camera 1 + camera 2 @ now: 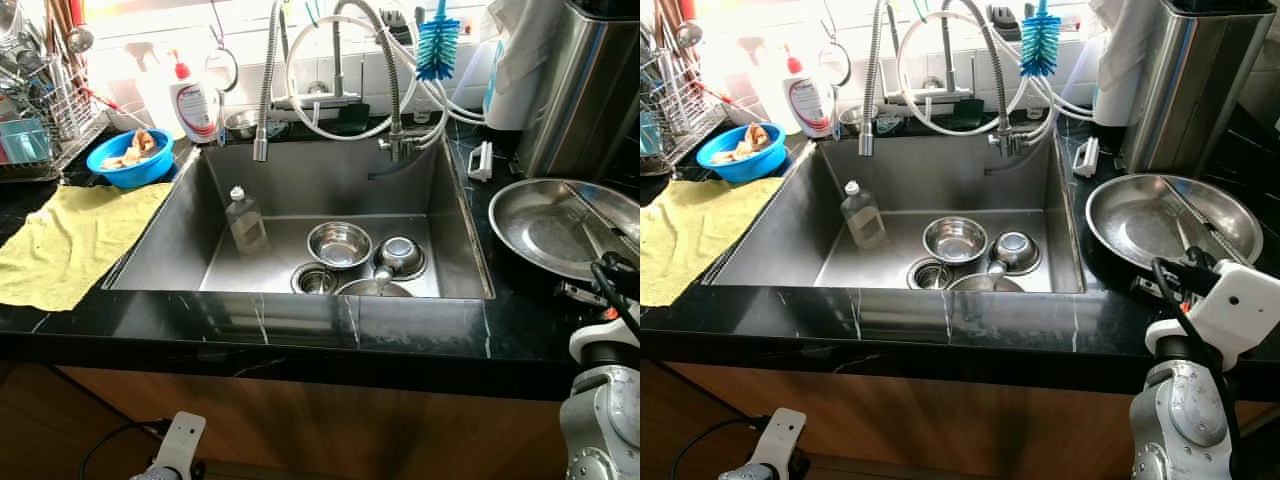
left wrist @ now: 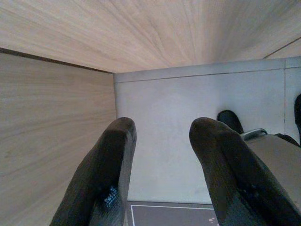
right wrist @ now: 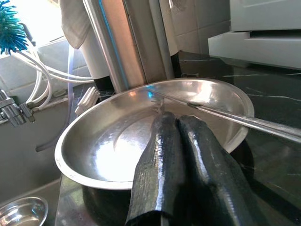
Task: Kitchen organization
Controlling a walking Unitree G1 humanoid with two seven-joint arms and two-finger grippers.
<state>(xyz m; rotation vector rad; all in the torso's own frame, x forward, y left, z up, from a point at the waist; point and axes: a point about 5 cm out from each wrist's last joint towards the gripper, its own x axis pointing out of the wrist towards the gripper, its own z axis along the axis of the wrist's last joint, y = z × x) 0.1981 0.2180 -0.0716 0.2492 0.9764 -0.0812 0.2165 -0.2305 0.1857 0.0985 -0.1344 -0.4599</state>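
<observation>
A steel sink [image 1: 300,292] is set into the black counter. In it lie a steel bowl [image 1: 339,244], a smaller cup-like bowl [image 1: 399,256], a third bowl's rim at the front, and a clear bottle [image 1: 245,220] leaning on the left wall. On the counter to the right rests a wide steel pan [image 1: 1130,225] with a long metal utensil [image 3: 244,120] lying across it. My right gripper [image 3: 176,117] is shut with nothing seen between its fingers, its tips just over the pan's near rim. My left gripper [image 2: 160,129] hangs open below the counter, beside the wooden cabinet front.
Left of the sink lie a yellow cloth [image 1: 70,240], a blue bowl of scraps [image 1: 130,157] and a dish rack [image 1: 40,120]. A soap bottle [image 1: 195,105], a spring faucet [image 1: 265,90] with hoses and a blue brush [image 1: 437,45] stand behind. A tall steel container [image 1: 590,90] is at the far right.
</observation>
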